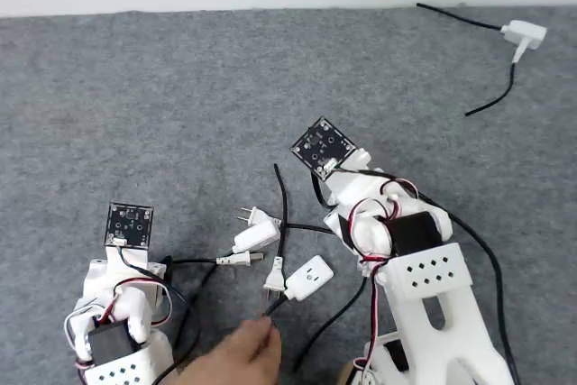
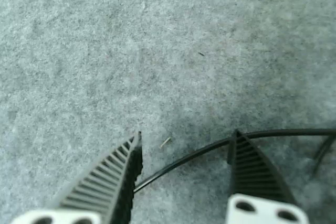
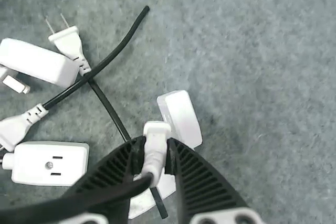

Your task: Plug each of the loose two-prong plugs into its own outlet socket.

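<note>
White plugs (image 1: 257, 227) and a socket (image 1: 309, 279) lie tangled low in the middle, between the left arm (image 1: 117, 331) and right arm (image 1: 424, 281). A hand (image 1: 236, 358) at the bottom edge touches a black cord (image 1: 278, 306). Another plug (image 1: 525, 35) sits upper right.

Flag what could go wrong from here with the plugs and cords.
1. A person's hand is close by the outlet socket; the right gripper could strike it.
2. That gripper holds a white plug over a crossing black cord, which may snag.
</note>
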Tool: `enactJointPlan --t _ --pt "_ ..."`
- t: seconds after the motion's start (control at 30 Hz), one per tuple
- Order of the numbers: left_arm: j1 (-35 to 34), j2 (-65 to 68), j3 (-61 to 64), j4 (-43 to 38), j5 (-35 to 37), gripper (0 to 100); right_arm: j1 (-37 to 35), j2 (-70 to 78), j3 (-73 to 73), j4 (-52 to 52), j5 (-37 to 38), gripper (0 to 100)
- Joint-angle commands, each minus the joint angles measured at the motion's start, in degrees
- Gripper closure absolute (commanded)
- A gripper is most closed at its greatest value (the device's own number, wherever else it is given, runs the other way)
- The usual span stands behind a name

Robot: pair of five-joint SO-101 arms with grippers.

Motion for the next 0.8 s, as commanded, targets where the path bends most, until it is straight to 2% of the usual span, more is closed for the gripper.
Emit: enactJointPlan --t 0.0,0.13,0.37,0.63,0.77 --pt "-0.26 -0.44 -0.66 0.26 -0.26 75 0.31 0.13 0.18 -0.48 -0.35 99.0" --pt "-0.26 -0.44 -0.66 0.26 -0.26 75 0.31 0.22 2.2 -0.48 2.9 99.0" --pt "-0.26 -0.44 -0.66 0.26 -0.26 75 -0.75 0.22 3.69 1.98 2.99 99.0" --pt "0.0 -0.44 -0.66 0.26 -0.26 75 -14.55 0.13 3.87 5.49 -3.52 99.0" --pt "0.0 -0.44 -0.66 0.26 -0.26 75 -16.31 0.22 3.96 5.76 -6.42 99.0"
